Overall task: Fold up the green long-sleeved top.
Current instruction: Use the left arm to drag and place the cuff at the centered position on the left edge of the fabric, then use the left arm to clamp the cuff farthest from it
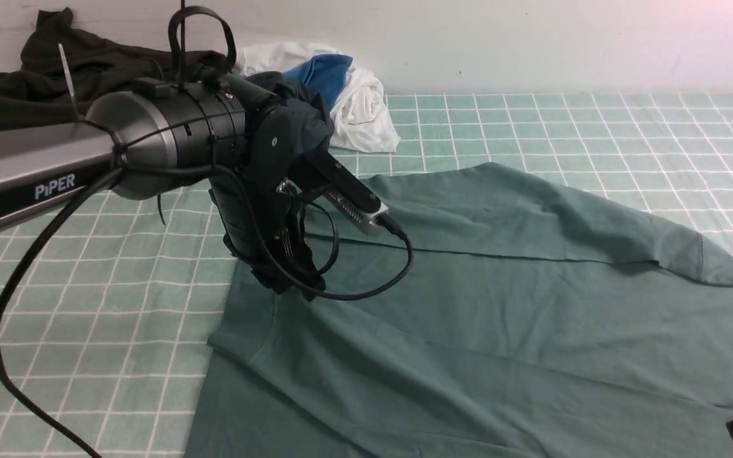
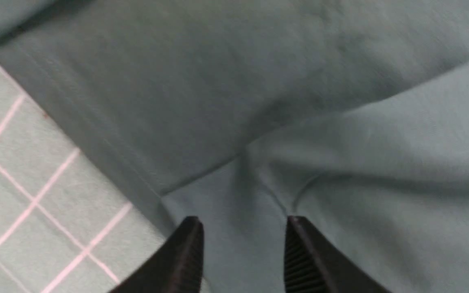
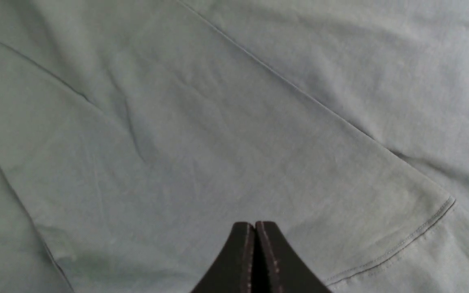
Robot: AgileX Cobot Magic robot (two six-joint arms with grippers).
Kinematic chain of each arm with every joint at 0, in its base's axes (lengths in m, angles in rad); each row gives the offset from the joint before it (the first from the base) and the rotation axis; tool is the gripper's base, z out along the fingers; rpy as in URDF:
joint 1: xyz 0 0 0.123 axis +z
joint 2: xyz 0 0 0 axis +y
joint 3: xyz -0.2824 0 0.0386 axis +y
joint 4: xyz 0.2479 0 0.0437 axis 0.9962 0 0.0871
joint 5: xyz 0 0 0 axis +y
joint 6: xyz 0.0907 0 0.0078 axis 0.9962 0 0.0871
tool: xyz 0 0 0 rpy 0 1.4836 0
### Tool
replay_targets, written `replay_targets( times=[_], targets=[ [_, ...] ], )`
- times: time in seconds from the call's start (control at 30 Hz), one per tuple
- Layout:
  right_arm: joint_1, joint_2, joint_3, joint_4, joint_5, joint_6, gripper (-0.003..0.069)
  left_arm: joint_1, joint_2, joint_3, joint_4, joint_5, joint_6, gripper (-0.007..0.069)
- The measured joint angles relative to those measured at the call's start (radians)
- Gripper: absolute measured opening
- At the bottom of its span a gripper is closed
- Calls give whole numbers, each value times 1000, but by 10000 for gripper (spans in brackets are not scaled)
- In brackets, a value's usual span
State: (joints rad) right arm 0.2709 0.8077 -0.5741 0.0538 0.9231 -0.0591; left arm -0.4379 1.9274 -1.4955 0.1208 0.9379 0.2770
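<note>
And here's the green long-sleeved fabric top (image 1: 500,305), lying spread over the desk (image 1: 86,305), which is wearing a pale green checked cloth. The top is filling the near right of the scene, and its left edge is sitting about a third of the way across from the left. One sleeve is lying folded across the body, running off to the right and ending in its stitched cuff (image 3: 417,236).

The black-and-silver left arm (image 1: 169,140) is reaching in from the left and its left claw (image 2: 242,244) is pointing down at the top's left edge. Its two black fingers are standing apart over a puckered seam, but I cannot tell whether they are touching the fabric.

The right claw (image 3: 255,230) is hanging over the folded sleeve, near the cuff, with its fingers pressed together and nothing showing between them.

Far left, a crumpled dark olive garment (image 1: 55,70) is slumping against the white wall, and a heap of white and blue clothing (image 1: 341,89) is sitting just to its right.
</note>
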Motion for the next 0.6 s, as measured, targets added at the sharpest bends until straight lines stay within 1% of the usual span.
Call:
replay_targets(
  times=[0.03,0.07,0.1,0.17,0.23,0.27,0.3,0.43,0.6],
  targets=[
    [0,0,0,0,-1,0,-14,13,3,-15,2,0,-22,314],
    [0,0,0,0,-1,0,-14,13,3,-18,2,0,-26,314],
    [0,0,1,-1,-3,1,-14,38,12,-52,2,0,-67,362],
    [0,0,1,-1,-10,1,-14,77,31,-96,1,0,-112,401],
    [0,0,1,-1,-20,1,-14,117,68,-156,-9,0,-152,425],
    [0,0,1,-1,-22,1,-14,117,68,-156,-9,0,-152,425],
    [0,0,1,-1,-34,1,-14,149,102,-207,-26,-10,-174,430],
    [0,0,1,-1,-66,21,-14,198,202,-322,-70,-61,-193,430],
    [0,0,1,-2,-70,45,-14,212,317,-443,-115,-106,-196,430]
  ],
)
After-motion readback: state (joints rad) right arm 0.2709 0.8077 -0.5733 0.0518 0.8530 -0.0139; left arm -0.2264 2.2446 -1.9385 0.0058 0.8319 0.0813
